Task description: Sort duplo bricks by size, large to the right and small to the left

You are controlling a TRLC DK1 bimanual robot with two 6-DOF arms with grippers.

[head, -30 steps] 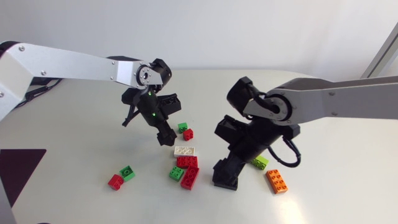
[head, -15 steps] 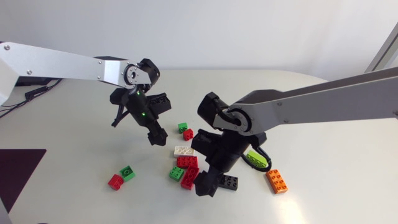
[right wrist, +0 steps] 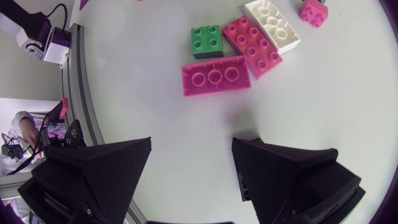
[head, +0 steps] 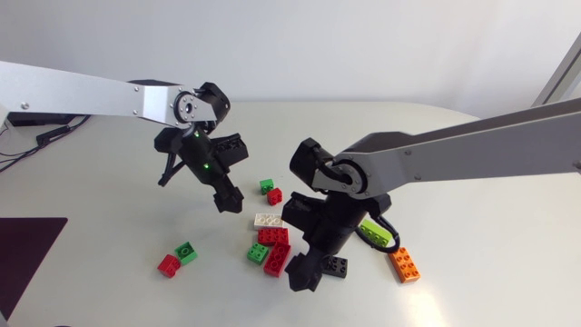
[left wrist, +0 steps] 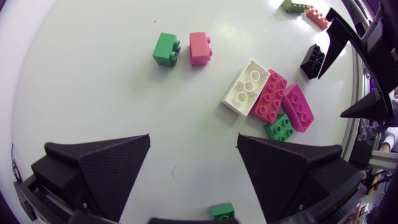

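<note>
Bright, even light, soft shadows; wrist views w/ fisheye bend at edges.

Since one second ago the right arm (head: 427,159) has reached further toward the middle of the desk, and its elbow joint now stands more to the left. The right tool (head: 304,274) has shifted left and a little lower, and it is now near the long red brick (head: 277,259). The black brick (head: 334,266), which could not be told apart from this tool before, now lies bare on the desk just beside it. The left arm (head: 91,91) has drawn back, so the left tool (head: 227,198) is further from the white brick (head: 268,220).
</note>
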